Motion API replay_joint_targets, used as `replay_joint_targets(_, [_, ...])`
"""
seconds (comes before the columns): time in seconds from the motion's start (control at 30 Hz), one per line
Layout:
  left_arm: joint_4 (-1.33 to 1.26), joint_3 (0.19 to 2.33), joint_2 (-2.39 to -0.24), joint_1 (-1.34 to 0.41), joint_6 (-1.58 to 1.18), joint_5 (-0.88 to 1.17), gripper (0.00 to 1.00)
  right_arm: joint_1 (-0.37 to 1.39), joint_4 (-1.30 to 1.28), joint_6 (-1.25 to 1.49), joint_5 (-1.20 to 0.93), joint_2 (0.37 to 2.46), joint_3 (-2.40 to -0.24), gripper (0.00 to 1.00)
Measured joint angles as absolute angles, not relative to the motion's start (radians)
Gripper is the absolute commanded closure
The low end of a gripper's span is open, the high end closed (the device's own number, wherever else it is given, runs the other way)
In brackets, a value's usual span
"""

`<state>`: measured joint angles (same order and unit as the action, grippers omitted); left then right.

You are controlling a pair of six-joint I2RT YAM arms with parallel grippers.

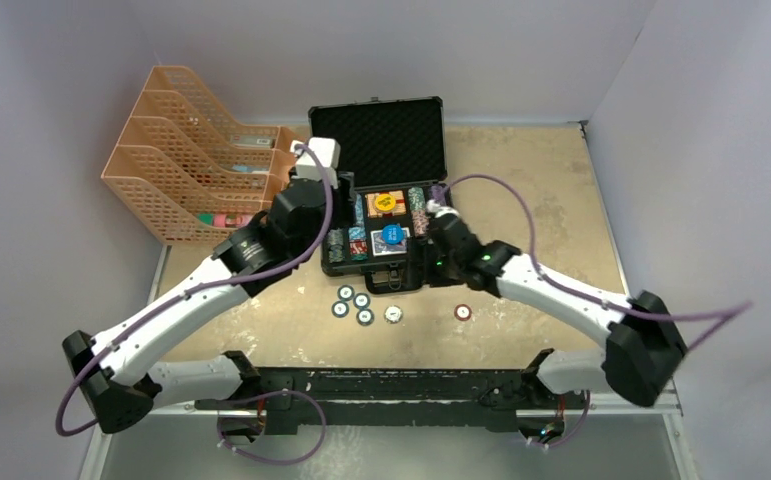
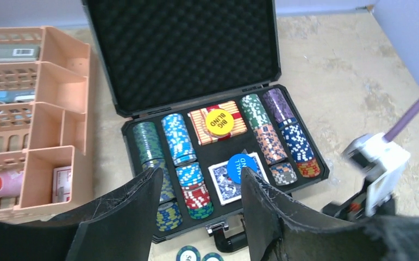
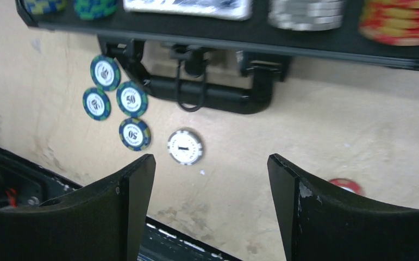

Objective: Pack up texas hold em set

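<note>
Closest to the lens, the left gripper [image 2: 201, 176] hangs released over the back-left part of the case [image 2: 196, 54], jaws apart with nothing between them. It seems to have nothing to carry just now. Left of the case stands the orange file organiser [image 2: 49, 109], which has no part in the job. The case lies open on the counter [image 1: 541, 200] with its lid tipped back, so the foam slots can take chips. The card deck [image 2: 220, 184] sits in a front slot under a blue button. In front of the case, by its handle [image 3: 207, 100], four green-and-blue chips [image 3: 114, 100] lie clustered. A white chip [image 3: 185, 147] lies just right of them and a red chip [image 3: 345, 186] further right, all unpacked. The right gripper [image 3: 211, 160] hovers in front of the case, wide and empty, seemingly lined up for a loose chip.
</note>
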<state>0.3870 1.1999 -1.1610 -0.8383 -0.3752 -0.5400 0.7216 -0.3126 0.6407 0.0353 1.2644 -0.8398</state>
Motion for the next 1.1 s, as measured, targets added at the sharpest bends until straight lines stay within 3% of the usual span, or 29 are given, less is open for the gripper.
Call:
replay_joint_targets(0.17, [0.384,1.133,-1.062,-0.838,-0.386,-0.601,0.44,0.923,-0.409,0.679,0.172,1.488,-1.023,0.26])
replay_joint_targets(0.33, [0.382,1.067,-0.982,-0.838,-0.394,-0.659,0.44,1.009,-0.450,0.691,0.215,1.644,-1.097,0.28])
replay_joint_targets(0.87, [0.376,1.015,-0.920,-0.838,-0.444,-0.721,0.44,1.040,-0.530,0.690,0.217,1.792,-1.167,0.28])
replay_joint_targets(1.1, [0.376,1.015,-0.917,-0.838,-0.453,-0.732,0.44,1.044,-0.539,0.693,0.218,1.818,-1.168,0.34])
